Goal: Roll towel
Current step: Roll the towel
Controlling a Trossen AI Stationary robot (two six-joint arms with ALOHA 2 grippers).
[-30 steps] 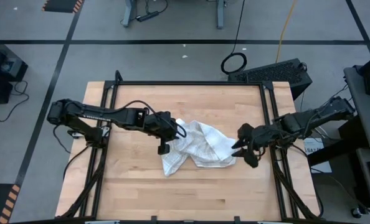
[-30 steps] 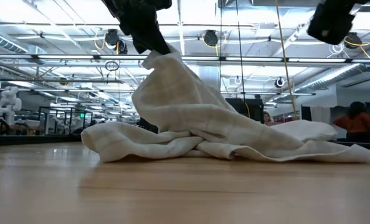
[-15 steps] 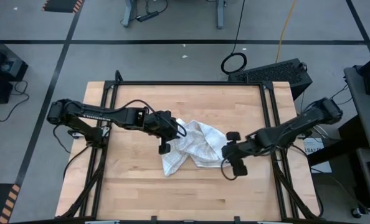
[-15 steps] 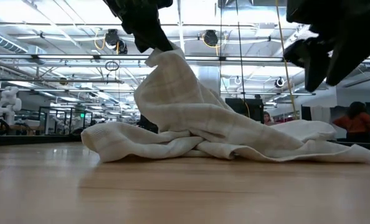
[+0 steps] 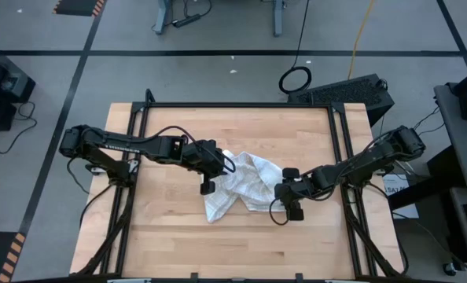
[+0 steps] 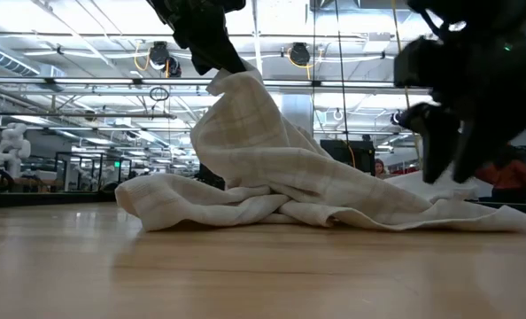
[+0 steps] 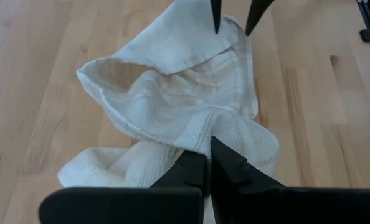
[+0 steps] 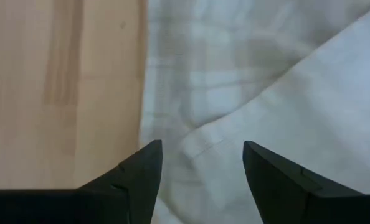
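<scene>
The towel (image 5: 249, 185), white with a faint check, lies crumpled in the middle of the table. Its left part is drawn up into a peak (image 6: 232, 89), and the rest spreads on the wood (image 6: 334, 208). My left gripper (image 5: 218, 171) is shut on that peak and shows at the top of the low view (image 6: 212, 53). My right gripper (image 5: 281, 194) stands open over the towel's right end, fingers pointing down (image 6: 446, 168). In its own view (image 8: 200, 158) checked cloth and a hem lie between the fingers. I cannot tell whether they touch the cloth. My left gripper pinches a bunched fold of the towel (image 7: 203, 146) between its two fingers, slanting down from the table's left. The pinched part is lifted clear. The cloth hangs from it as a tent, its lower folds (image 6: 183, 208) resting on the table.
Bare wood (image 5: 178, 228) lies on the near side of the towel, and more (image 5: 241, 130) on the far side. A black frame (image 5: 340, 141) runs along the table's edges. In the low view a person (image 6: 509, 173) shows in the room beyond the table.
My right gripper has come down and gone toward the table's left, from beside the towel's right end to just over it. Its fingers have tipped more steeply downward. The left gripper and the lifted peak have kept still.
</scene>
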